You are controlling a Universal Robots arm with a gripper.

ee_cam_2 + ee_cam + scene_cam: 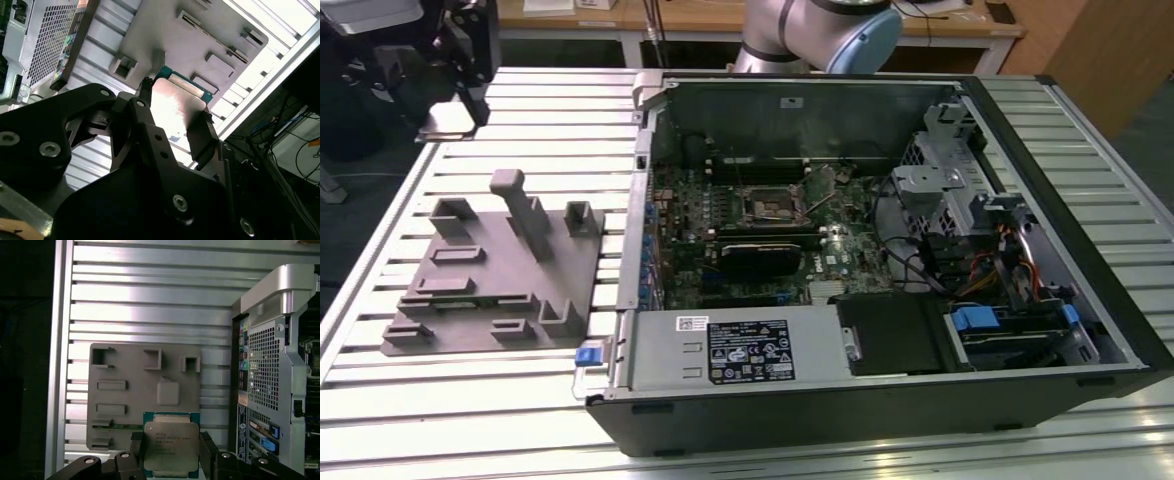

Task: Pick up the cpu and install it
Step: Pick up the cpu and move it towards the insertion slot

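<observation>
The cpu (pixel 171 446), a small square chip with a pale silver top and a green rim, sits between my gripper's (pixel 171 440) two black fingers (pixel 207 452), which are shut on its opposite edges. In the second wrist view the cpu's shiny face (pixel 175 102) shows held by the gripper (pixel 175 117), high above the grey tray (pixel 200 35). In the exterior view the gripper's dark body (pixel 447 60) hangs over the table's far corner at that view's left. The motherboard's open socket (pixel 767 205) lies inside the computer case (pixel 1067 200).
A grey moulded tray (pixel 454 330) with upright blocks lies on the slatted metal table (pixel 480 410) beside the open case. Inside the case are a black heatsink (pixel 754 258), a silver power supply box (pixel 720 345) and drive cages with cables (pixel 987 250).
</observation>
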